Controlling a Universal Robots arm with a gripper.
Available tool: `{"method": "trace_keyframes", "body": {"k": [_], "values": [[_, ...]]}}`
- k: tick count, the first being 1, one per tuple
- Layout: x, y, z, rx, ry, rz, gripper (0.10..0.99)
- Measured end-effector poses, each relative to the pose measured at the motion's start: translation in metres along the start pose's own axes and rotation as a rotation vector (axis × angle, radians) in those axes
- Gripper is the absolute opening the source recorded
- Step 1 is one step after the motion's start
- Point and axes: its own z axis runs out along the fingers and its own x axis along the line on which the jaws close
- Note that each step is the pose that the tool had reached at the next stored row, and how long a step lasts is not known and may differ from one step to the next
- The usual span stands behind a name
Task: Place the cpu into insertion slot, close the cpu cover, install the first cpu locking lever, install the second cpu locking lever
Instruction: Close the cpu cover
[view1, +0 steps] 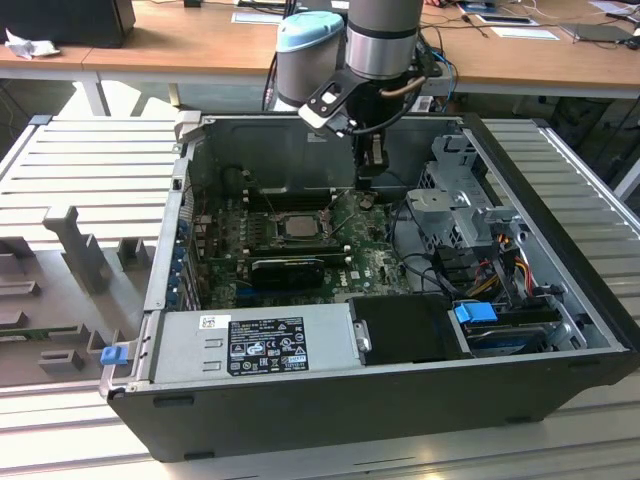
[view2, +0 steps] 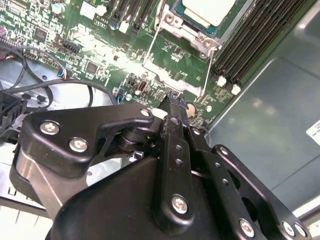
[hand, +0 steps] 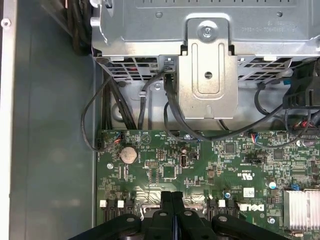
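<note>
The cpu (view1: 297, 226) sits flat in the socket in the middle of the motherboard (view1: 370, 262), its pale grey top facing up. In the second wrist view the cpu (view2: 207, 10) lies uncovered, with the silvery cpu cover (view2: 197, 36) swung open toward the gripper. Two thin wire locking levers (view2: 151, 45) (view2: 210, 70) stick out from the socket's sides. My gripper (view1: 368, 178) hangs inside the case, toward the exterior view's right of the socket and just above the board. Its black fingers (hand: 172, 200) are pressed together, with nothing seen between them. In the second wrist view the gripper (view2: 175, 102) points at the board near the socket's corner.
A grey metal drive cage (view1: 460, 210) (hand: 207, 60) with black cables (hand: 100, 125) stands close to the gripper. A long black card (view1: 290, 268) lies in front of the socket, and the power supply (view1: 260, 345) fills the near side. Memory slots (view2: 255, 45) flank the socket.
</note>
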Motion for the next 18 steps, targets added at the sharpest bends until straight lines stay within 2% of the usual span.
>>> {"method": "trace_keyframes", "body": {"k": [7,10,14,15,18], "values": [[0.0000,0.0047,0.0032,0.000,-0.0002,0.000,0.106],[-0.0003,0.0071,0.0135,0.000,-0.0004,0.000,0.106],[-0.0005,0.0074,0.0224,0.000,-0.0005,-0.001,0.106],[-0.0005,0.0074,0.0255,0.003,-0.0004,-0.003,0.106],[-0.0006,0.0024,0.0271,0.007,-0.0003,-0.004,0.106]]}}
